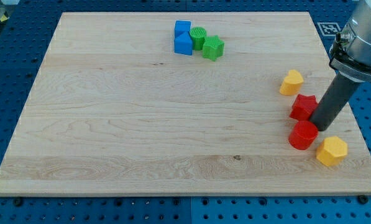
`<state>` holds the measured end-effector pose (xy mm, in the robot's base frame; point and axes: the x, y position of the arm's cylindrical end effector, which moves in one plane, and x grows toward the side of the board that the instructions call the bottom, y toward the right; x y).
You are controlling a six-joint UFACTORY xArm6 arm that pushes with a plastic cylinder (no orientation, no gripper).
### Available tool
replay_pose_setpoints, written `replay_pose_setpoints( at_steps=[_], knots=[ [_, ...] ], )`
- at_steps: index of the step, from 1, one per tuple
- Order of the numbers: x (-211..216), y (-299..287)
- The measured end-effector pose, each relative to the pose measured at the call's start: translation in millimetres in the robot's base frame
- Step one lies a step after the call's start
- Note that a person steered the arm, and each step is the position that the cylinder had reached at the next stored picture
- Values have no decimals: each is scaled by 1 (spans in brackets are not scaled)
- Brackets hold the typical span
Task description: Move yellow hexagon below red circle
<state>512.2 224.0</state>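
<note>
My tip (322, 128) touches the red circle (303, 135); yellow hexagon (332, 151) just beside, lower right. Red star (303, 106) partly hidden by rod. Rod end effector fitted.

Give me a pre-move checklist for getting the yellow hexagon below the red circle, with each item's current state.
1. yellow hexagon in view, unobstructed: ok.
2. red circle located, toward the view's right: ok.
3. Hexagon already directly below circle: not ok, it sits to the lower right.
4. my tip positioned on the hexagon's right for a leftward push: not ok, it stands between circle and red star.
5. Tip apart from circle: cannot tell.
6. Board space below circle: ok, though little.
</note>
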Motion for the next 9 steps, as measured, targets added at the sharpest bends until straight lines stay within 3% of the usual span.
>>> replay_pose_setpoints(
  at_steps=[3,6,9],
  knots=[
    [-13,2],
    [44,31],
    [59,20]
  ],
)
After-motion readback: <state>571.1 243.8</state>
